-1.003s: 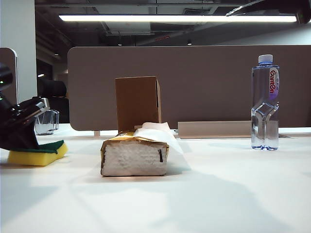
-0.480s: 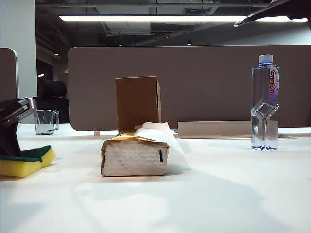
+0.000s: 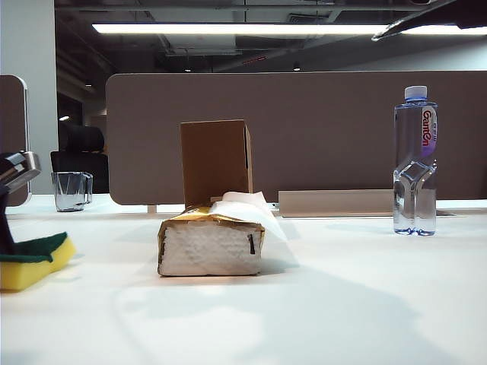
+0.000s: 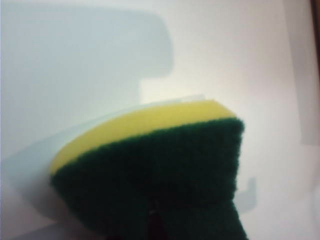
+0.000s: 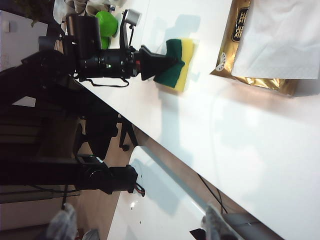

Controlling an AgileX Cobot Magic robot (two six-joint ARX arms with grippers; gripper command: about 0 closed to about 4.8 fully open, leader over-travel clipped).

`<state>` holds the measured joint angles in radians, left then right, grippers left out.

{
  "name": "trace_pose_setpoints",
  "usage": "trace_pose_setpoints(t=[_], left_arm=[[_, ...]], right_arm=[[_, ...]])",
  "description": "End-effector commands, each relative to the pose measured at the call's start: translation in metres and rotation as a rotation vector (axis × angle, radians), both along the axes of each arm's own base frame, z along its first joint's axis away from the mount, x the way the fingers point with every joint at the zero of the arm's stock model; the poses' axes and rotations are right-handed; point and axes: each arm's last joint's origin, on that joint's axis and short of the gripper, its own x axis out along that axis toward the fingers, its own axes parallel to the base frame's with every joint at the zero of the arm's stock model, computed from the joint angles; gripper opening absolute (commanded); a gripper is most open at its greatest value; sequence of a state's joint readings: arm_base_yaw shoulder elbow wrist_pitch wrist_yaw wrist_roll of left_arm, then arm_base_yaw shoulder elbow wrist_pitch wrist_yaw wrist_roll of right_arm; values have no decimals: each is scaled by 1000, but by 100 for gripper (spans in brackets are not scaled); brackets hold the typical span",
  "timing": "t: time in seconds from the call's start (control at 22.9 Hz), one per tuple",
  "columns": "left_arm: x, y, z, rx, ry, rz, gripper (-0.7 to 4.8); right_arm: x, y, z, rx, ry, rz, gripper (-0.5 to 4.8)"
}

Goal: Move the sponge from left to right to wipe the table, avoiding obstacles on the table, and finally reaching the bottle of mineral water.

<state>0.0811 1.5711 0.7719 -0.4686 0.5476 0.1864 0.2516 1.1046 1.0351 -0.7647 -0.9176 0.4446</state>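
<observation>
The yellow sponge point(image 3: 34, 266) with its dark green top lies flat on the white table point(image 3: 342, 304) at the far left. My left gripper point(image 3: 6, 228) is shut on it, mostly cut off by the frame edge. In the left wrist view the sponge point(image 4: 160, 170) fills the lower middle of the frame and hides the jaws. The right wrist view shows the left gripper point(image 5: 155, 62) pinching the sponge point(image 5: 179, 62) beside the gold tissue pack point(image 5: 260, 45). The tissue pack point(image 3: 211, 243) and brown cardboard box point(image 3: 215, 160) stand mid-table. The bottle of mineral water point(image 3: 415, 160) stands far right. My right gripper point(image 5: 140, 227) hangs open, high above the table.
A clear glass cup point(image 3: 72, 190) stands at the back left. A brown partition point(image 3: 319, 129) runs behind the table. Part of the right arm point(image 3: 426, 19) shows at the top right. A black robot arm part shows by the table's edge.
The left gripper has slid the sponge further left and nearer the camera, partly leaving the exterior view. The right arm has barely moved.
</observation>
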Motion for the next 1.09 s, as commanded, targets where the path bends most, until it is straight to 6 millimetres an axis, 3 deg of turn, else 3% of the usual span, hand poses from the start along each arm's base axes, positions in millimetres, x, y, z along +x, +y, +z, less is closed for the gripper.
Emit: trace_pose_setpoints(t=[0.04, 0.57, 1.09], left_arm=[[-27, -3, -11, 5, 179, 30, -6], [-69, -9, -10, -9, 174, 89, -6], [-73, -19, -9, -14, 182, 86, -6]], right_arm=[[-3, -1, 4, 7, -23, 7, 333], [-15, -4, 8, -6, -35, 16, 332], [-27, -7, 15, 0, -62, 14, 332]])
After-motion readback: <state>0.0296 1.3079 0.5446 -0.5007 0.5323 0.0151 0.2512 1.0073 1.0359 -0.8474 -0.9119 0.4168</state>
